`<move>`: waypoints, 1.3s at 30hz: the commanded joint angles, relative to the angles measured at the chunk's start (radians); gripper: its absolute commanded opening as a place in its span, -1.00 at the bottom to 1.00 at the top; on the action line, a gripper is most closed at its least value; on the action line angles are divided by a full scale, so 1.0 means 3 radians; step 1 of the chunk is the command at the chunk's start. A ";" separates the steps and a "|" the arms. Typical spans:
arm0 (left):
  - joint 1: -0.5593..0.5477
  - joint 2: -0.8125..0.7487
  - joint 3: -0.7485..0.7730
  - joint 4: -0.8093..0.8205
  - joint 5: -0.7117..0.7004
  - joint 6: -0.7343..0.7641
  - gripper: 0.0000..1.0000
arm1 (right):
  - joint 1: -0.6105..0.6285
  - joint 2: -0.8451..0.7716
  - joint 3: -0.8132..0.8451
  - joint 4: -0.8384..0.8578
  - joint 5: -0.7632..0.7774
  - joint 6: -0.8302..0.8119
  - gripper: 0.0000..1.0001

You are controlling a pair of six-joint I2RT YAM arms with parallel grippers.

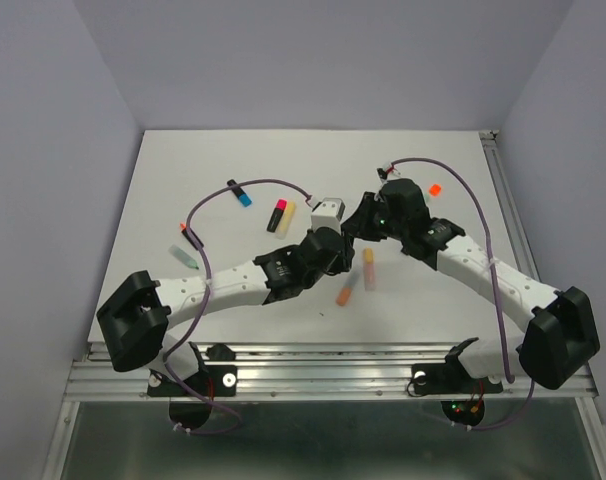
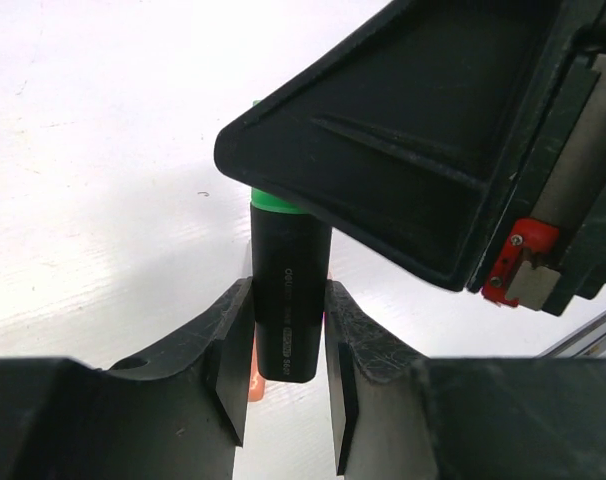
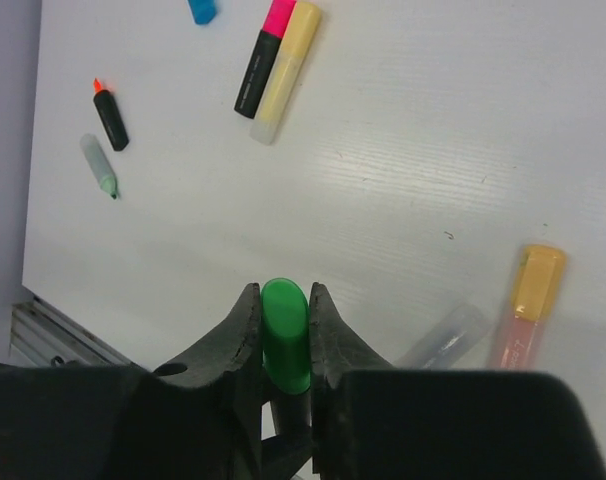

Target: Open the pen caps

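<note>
A highlighter with a black body (image 2: 288,320) and a green cap (image 3: 285,335) is held in the air between both grippers. My left gripper (image 2: 286,295) is shut on the black body. My right gripper (image 3: 280,297) is shut on the green cap, and its housing (image 2: 413,150) hides most of the cap (image 2: 275,204) in the left wrist view. The cap still sits against the body. In the top view the left gripper (image 1: 335,242) and the right gripper (image 1: 356,226) meet above the middle of the table.
On the table lie a pink-capped black pen (image 3: 263,60) beside a yellow pen (image 3: 283,70), a blue-capped black pen, an uncapped orange-tipped black pen (image 3: 110,115), a mint pen (image 3: 99,165), an orange-capped pen (image 3: 526,305) and a clear pen (image 3: 443,335). A loose orange cap (image 1: 435,188) lies at the back right.
</note>
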 commanded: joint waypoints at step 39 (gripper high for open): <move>-0.0926 -0.0310 -0.0443 -0.0498 -0.0321 -0.1154 -0.20 | -0.0403 0.0269 0.0850 0.0266 0.0725 -0.0405 -0.99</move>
